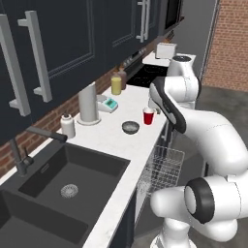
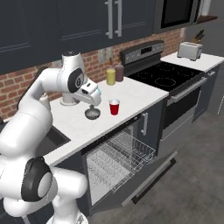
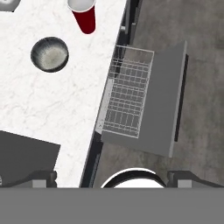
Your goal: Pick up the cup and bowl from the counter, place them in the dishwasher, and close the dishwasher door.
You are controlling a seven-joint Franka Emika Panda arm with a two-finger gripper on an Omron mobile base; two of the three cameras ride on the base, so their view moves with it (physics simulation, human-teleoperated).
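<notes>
The red cup [image 1: 148, 116] [image 2: 114, 106] [image 3: 83, 17] stands upright on the white counter [image 1: 116, 140] near its front edge. Just left of it sits the grey bowl [image 1: 130, 127] [image 2: 92, 114] [image 3: 50, 54]. My gripper [image 2: 93, 103] [image 3: 112, 178] hangs high near the counter's front edge, in front of the bowl and cup, open, with nothing between its fingers. The dishwasher door [image 2: 148, 179] [image 3: 164, 100] lies dropped open below the counter edge. The silver wire rack [image 1: 164, 167] [image 2: 118, 159] [image 3: 129, 98] is pulled out over the door and holds nothing.
A yellow jar [image 1: 116, 85] and a steel canister [image 1: 88, 102] stand at the back of the counter. The dark sink [image 1: 58, 184] with its faucet lies to the left. The black cooktop [image 2: 164, 76] and a toaster [image 2: 189, 51] are to the right.
</notes>
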